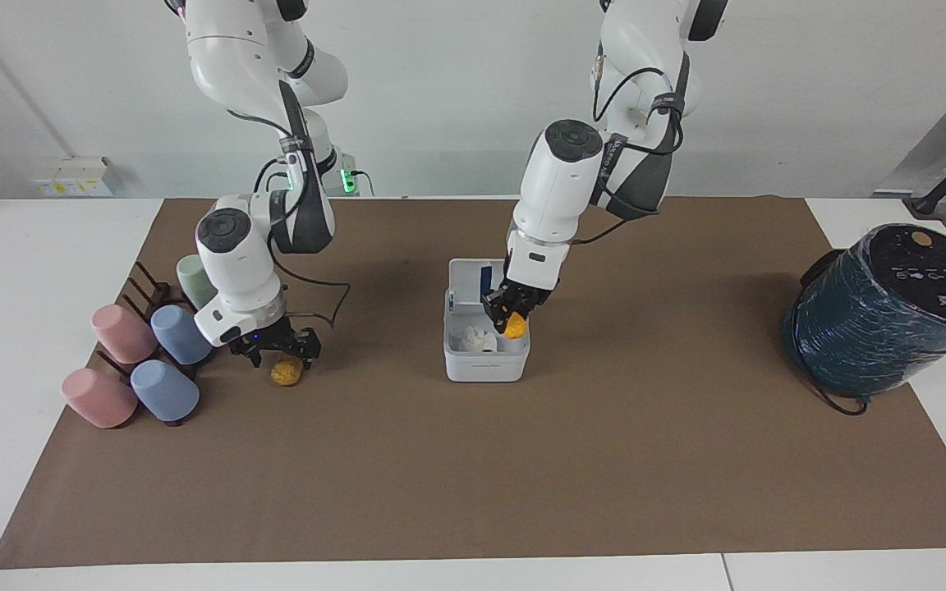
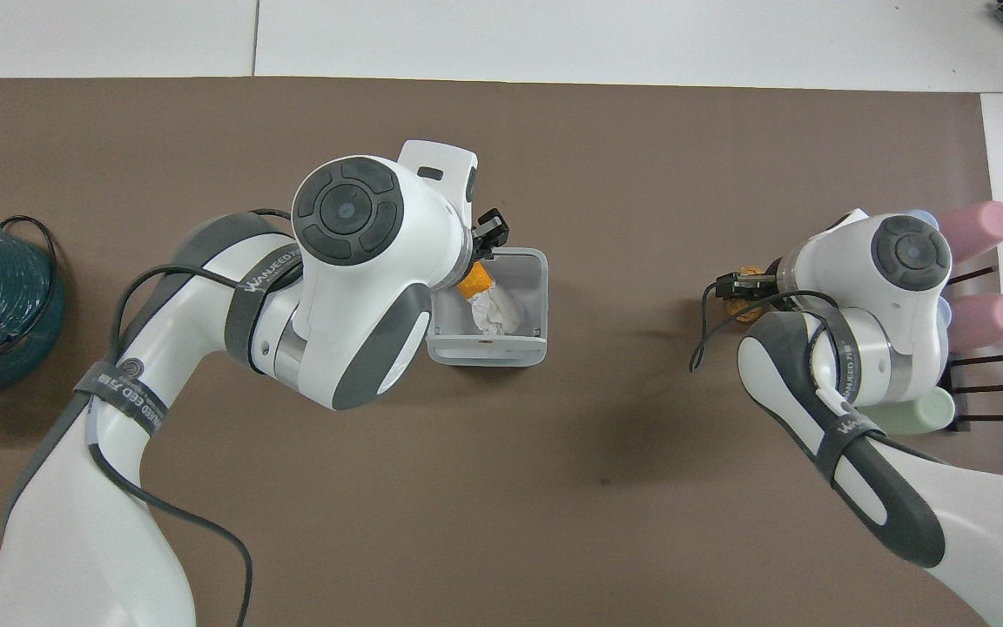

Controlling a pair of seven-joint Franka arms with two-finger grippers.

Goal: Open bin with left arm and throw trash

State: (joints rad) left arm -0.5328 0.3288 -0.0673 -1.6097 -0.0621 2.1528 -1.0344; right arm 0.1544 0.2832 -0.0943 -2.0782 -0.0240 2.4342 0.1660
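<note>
- The bin sits mid-mat with its lid up, so trash can drop straight in; the tissue already lies inside.
- The left gripper hangs over the bin's opening with the orange lump at its fingertips; whether they grip or release it I cannot tell.
- The right gripper is low over the brown lump near the cups, likely to grasp it; its finger state is unclear.
</note>
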